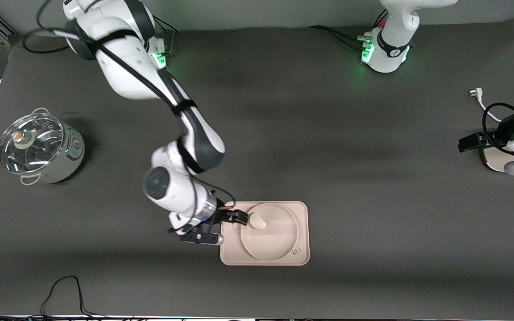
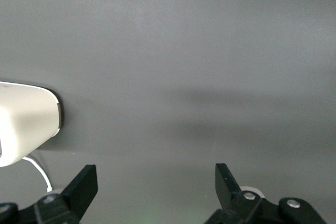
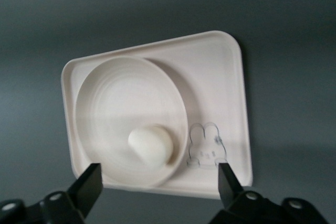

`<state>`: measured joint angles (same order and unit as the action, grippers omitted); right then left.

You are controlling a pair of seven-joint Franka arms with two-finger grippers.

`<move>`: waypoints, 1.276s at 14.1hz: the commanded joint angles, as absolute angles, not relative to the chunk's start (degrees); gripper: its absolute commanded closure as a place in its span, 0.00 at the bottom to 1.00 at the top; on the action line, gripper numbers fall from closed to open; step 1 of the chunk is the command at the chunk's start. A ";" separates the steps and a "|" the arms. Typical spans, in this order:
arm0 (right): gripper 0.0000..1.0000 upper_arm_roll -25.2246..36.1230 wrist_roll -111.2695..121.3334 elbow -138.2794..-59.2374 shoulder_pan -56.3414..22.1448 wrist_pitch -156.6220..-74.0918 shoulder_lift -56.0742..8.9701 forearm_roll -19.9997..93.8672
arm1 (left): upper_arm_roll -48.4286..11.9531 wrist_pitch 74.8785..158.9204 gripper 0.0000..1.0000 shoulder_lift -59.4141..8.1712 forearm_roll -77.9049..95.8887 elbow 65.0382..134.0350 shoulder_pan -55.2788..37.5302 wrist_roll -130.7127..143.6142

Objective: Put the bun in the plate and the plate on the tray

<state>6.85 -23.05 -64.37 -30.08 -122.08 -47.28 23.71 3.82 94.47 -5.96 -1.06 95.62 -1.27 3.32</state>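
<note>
Even, diffuse overhead light falls on the dark grey matte tabletop [image 1: 328, 147], leaving soft, broad shadow bands across it. The glass lid of the steel pot [image 1: 30, 142] carries bright glare spots. Green indicator lamps glow at both arm bases. In the right wrist view, the small off-white rounded bun [image 3: 151, 146] looks slightly soft and casts a faint shadow onto the round cream-beige plate [image 3: 121, 103]. The left wrist view is dim and low in contrast.

A steel pot [image 1: 43, 151] with a glass lid [image 1: 29, 143] stands at about nine o'clock on the dark table [image 1: 328, 133], and a white plug [image 1: 474, 93] with its cord lies near two o'clock.
</note>
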 commanded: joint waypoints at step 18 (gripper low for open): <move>0.00 12.30 0.17 -88.86 -11.43 -89.82 -4.22 0.88 | 3.96 99.23 0.00 -2.03 -1.14 96.07 -1.41 2.55</move>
